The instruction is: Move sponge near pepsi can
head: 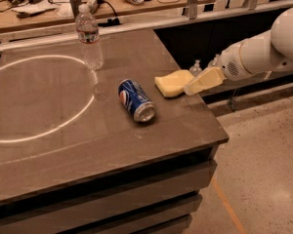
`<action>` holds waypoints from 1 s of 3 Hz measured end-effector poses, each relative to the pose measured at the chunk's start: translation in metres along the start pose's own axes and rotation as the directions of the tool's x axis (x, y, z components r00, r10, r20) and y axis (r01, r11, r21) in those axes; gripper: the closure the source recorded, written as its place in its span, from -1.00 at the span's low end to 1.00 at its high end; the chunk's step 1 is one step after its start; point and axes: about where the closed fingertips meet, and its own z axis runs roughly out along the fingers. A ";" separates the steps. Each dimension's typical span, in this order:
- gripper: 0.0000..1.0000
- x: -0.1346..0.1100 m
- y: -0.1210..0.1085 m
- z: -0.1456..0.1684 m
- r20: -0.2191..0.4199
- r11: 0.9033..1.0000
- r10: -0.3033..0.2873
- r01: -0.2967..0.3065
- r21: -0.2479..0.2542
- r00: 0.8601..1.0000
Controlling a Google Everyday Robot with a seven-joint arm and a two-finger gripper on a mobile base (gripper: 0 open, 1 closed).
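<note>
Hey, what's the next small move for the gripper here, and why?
Probably draw the cream gripper, now at the right edge of the pale yellow foam sponge, back off it. The sponge lies flat on the dark table close beside the blue Pepsi can, so it seems placed.

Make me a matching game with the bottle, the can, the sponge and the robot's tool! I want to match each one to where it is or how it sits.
Things:
1. bottle
2. can
3. sponge
4. tool

Places and states:
A. blue, lying on its side near the middle of the table
B. reaching in from the right, at the right end of the sponge
C. standing upright near the back of the table
D. pale yellow, lying flat just right of the can

Pairs: 1-C, 2-A, 3-D, 4-B
</note>
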 end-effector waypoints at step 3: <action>-1.00 -0.007 -0.099 -0.028 0.047 0.949 -0.005 -0.010 0.316 0.999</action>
